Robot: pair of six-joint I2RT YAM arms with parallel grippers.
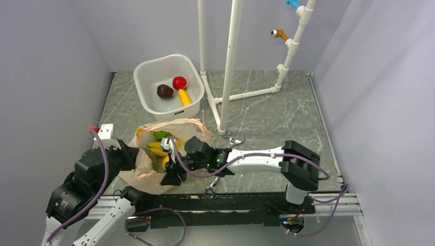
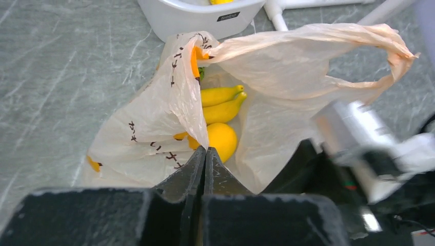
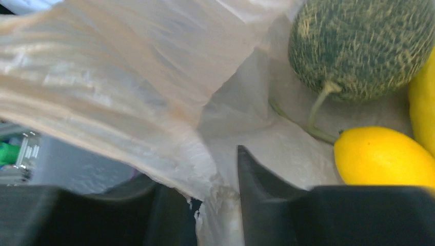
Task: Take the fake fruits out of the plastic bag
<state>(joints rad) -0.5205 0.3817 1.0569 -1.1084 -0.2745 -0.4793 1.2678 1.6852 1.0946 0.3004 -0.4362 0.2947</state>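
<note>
**A:** How is the light in the top view?

**B:** Bright and even, falling softly from above. The table [image 1: 267, 102] carries only faint shadows under the arms, and the picture is sharp.

**A:** And at the left gripper [image 2: 205, 154]?

**B:** Its own fingers are dark and soft, too close to the lens. The bag [image 2: 287, 66] just ahead of it glows, with light passing through the film. To its right a white casing [image 2: 359, 136] is smeared with blur.

**A:** The right gripper [image 3: 215, 171]?

**B:** Soft up close. The film up and to the left of it shines with pale glare. The green fruit [image 3: 359, 46] ahead to the right is clearer, and the yellow fruit [image 3: 382, 156] below that is richly coloured.
</note>
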